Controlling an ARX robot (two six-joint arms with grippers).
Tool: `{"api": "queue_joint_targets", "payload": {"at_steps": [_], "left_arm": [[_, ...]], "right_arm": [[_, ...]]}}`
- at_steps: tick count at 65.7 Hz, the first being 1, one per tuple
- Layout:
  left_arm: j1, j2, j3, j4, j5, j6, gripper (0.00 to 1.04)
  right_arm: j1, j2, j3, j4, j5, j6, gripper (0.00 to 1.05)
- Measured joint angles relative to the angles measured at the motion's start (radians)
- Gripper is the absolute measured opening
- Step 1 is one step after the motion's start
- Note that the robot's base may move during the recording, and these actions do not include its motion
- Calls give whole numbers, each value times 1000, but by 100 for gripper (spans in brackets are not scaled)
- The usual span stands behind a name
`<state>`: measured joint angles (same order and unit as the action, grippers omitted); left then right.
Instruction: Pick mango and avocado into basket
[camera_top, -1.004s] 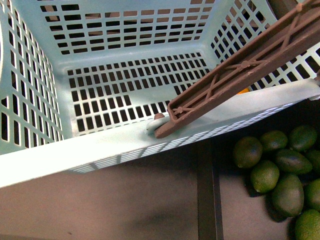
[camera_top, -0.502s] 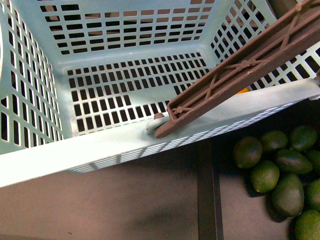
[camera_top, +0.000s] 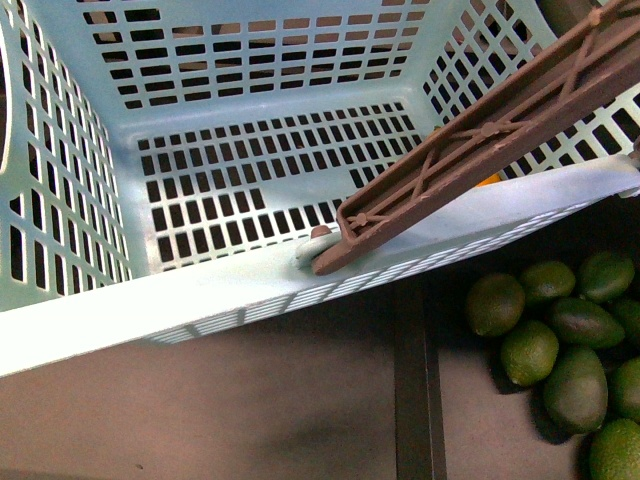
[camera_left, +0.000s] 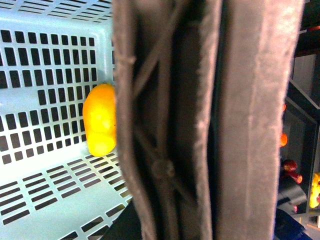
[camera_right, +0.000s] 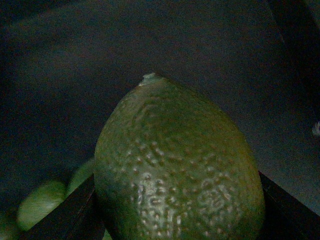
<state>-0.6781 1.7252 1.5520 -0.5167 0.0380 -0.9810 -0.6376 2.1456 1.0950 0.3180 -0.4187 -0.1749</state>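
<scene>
Front view looks down into the basket (camera_top: 200, 305) over its near rim; left wrist view sits close against the handle (camera_left: 250, 125), sharing both; right wrist view crowds an avocado (camera_right: 177, 170)

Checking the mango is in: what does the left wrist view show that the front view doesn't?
Only left wrist: the mango in plain sight, lying on the basket's slotted plastic beside the brown handle. Only front: a pile of avocados outside the basket; the mango there is just an orange sliver behind the handle. Both: basket and handle.
</scene>
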Motion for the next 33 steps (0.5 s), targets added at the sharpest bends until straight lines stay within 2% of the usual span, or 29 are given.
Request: {"api": "queue_joint_targets", "payload": {"at_steps": [9, 21, 25, 33], "left_arm": [[0, 0, 0, 0, 0, 0, 14], [0, 0, 0, 0, 0, 0, 14], [0, 0, 0, 0, 0, 0, 14], [0, 0, 0, 0, 0, 0, 14]], "right_arm": [[21, -204, -93, -23, -89, 8, 65], [100, -468, -199, -75, -168, 13, 65], [139, -555, -229, -87, -181, 29, 65], [284, -764, -285, -102, -173, 95, 65]]}}
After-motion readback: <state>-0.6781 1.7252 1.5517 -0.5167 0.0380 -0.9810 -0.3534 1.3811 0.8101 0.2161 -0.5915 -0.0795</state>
